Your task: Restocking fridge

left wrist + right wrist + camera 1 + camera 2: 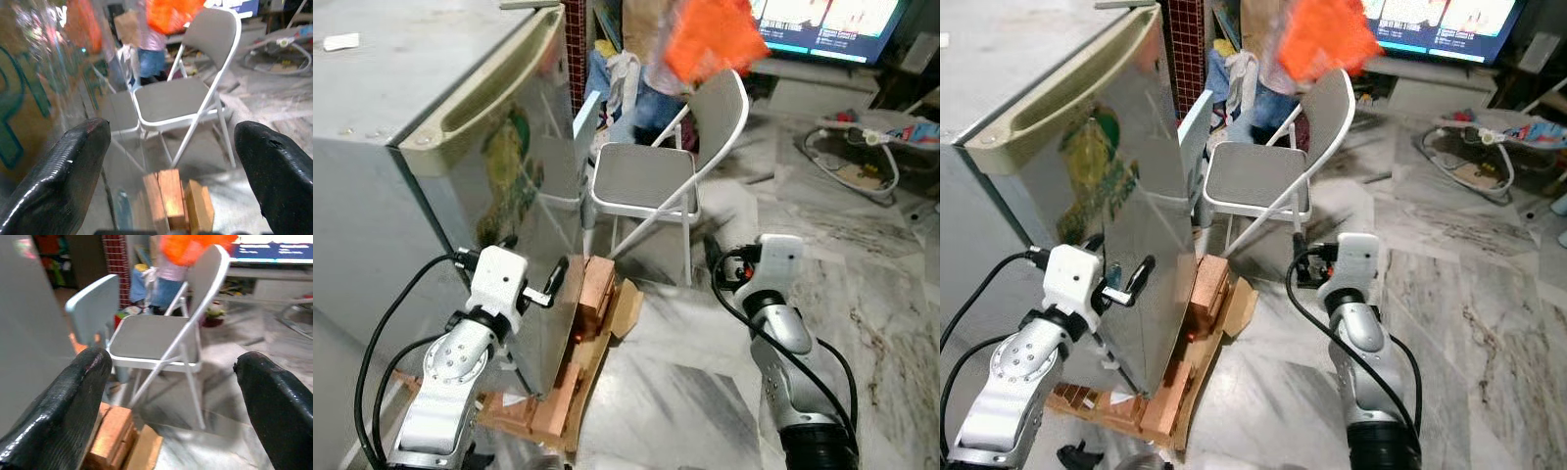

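Note:
A small grey fridge point(382, 147) stands at the left, its steel door point(1136, 225) carrying a beige handle point(499, 93) along the top and a green and yellow sticker. My left gripper point(544, 286) is open at the door's free edge, low down; in the left wrist view one finger point(63, 171) lies close to the door face, and I cannot tell if it touches. Out over the floor to the right of the fridge, my right gripper point(713, 257) is open and holds nothing, and its fingers point(63, 401) point toward the chair.
A grey folding chair point(646, 176) stands just beyond the door. Behind it a person point(149, 49) holds an orange bag point(710, 39). Wooden blocks point(595, 294) and cardboard prop the fridge base. A baby bouncer point(862, 147) sits far right on the marble floor, and a TV on a low stand at the back.

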Motion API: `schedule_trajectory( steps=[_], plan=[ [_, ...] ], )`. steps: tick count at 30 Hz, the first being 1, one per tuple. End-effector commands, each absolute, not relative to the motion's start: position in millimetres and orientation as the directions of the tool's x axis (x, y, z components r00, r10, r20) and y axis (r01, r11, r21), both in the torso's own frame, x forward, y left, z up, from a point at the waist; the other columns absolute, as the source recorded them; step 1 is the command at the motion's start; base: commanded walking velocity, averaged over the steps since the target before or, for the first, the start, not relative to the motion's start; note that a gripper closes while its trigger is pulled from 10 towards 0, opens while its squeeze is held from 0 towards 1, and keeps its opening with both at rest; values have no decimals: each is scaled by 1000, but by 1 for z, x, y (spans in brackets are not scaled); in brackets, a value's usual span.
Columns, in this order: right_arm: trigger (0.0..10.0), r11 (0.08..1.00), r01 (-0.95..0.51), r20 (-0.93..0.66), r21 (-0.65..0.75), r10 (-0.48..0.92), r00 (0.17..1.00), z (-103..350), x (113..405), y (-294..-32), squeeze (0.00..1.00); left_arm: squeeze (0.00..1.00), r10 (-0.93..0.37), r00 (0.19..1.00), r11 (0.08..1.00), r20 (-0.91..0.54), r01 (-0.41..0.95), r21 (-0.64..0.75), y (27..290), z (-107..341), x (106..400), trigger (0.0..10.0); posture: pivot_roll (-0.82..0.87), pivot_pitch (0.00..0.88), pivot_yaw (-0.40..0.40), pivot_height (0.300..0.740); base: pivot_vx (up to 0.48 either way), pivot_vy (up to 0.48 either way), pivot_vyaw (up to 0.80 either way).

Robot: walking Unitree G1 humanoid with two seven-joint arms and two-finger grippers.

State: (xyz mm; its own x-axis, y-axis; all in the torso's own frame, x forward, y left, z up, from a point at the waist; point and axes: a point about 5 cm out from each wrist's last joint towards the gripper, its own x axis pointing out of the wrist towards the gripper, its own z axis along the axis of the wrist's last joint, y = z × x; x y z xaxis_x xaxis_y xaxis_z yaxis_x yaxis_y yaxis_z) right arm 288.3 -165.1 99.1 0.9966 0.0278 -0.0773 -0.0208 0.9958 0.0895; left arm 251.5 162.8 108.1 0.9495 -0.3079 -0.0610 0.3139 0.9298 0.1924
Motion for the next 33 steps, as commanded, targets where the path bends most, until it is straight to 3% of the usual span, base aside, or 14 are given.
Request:
schedule_trajectory(
  steps=[1, 19, 33],
  plan=[
    [10000, 996, -11, -74, 84, 18, 997, 101, 288, -168, 0, 0, -322, 945, 926, -52, 326, 190, 161, 112, 251, 10000, 97, 0, -19, 740, 0, 0, 0],
    [10000, 997, 0, -84, 76, 6, 996, 99, 287, -169, 0, 0, -324, 943, 926, -71, 331, 183, 164, 111, 249, 10000, 96, 0, -19, 740, -251, 0, 0],
    [10000, 997, 39, -96, 64, -33, 995, 98, 287, -172, 0, 0, -314, 947, 930, -72, 322, 177, 170, 111, 252, 10000, 91, 0, -22, 740, 0, 0, 0]
  ],
)
